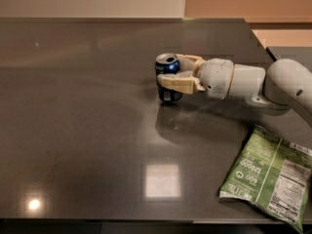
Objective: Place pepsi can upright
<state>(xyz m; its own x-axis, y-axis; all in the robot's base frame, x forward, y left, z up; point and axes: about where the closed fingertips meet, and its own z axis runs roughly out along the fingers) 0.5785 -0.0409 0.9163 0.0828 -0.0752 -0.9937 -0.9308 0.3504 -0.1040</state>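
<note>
Camera view, single frame.

A small dark blue aluminium pepsi can [168, 95] with a silver top is seen standing upright on the dark grey, glossy bench [78, 130]. It is placed right of the bench's centre, in the far half. Its silver top faces up and its base appears to be set on the bench surface. A dim reflection of the can is noted on the bench just in front of it.

The white two-finger hand [169, 68] is reached in from the right, held roughly level with the can's middle. The hand is opening around the can. One cream-coloured finger [178, 83] is laid across the can's near side and the other finger [191, 60] is seen at its far side near the rim. The can is still between the two fingers, with both letting it go.

The rounded white arm [243, 82] is extended behind the hand toward the right edge of the view, low over the bench.

A flat green snack bag [270, 179] with white print is seen lying on the bench at the near right corner, well apart from the can and hand. Part of it is cut off by the edge of the view.

Two bright light reflections are recorded on the near part of the bench: one square [162, 180], one small and round [34, 204].
</note>
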